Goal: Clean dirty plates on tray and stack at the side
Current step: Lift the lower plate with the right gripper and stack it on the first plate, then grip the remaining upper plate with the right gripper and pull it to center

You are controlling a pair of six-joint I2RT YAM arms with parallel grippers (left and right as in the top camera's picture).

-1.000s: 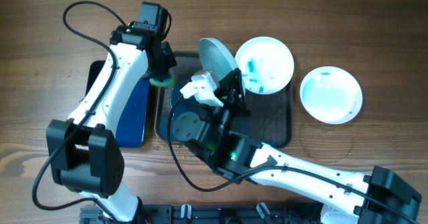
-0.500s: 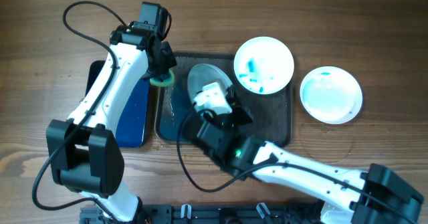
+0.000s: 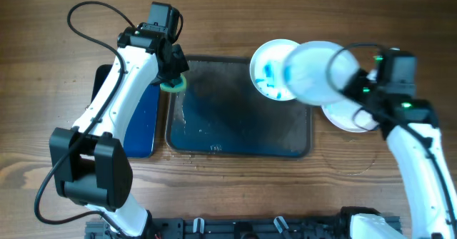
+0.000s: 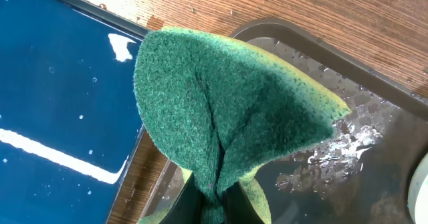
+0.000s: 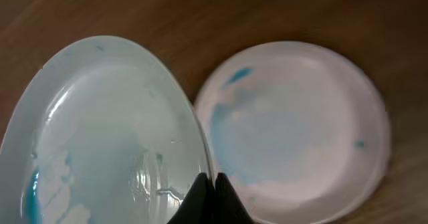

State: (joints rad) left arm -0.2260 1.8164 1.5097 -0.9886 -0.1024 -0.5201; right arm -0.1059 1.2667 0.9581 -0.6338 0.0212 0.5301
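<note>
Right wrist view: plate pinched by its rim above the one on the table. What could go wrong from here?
The right end effector grips the held plate only at its wet rim; it may slip or swing.
It hangs tilted and offset from the plate on the table, so release could clatter or stack crooked.
Teal smears show on both.

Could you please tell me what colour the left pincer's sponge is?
The sponge is green with a yellowish edge; clearest in the left wrist view.
</note>
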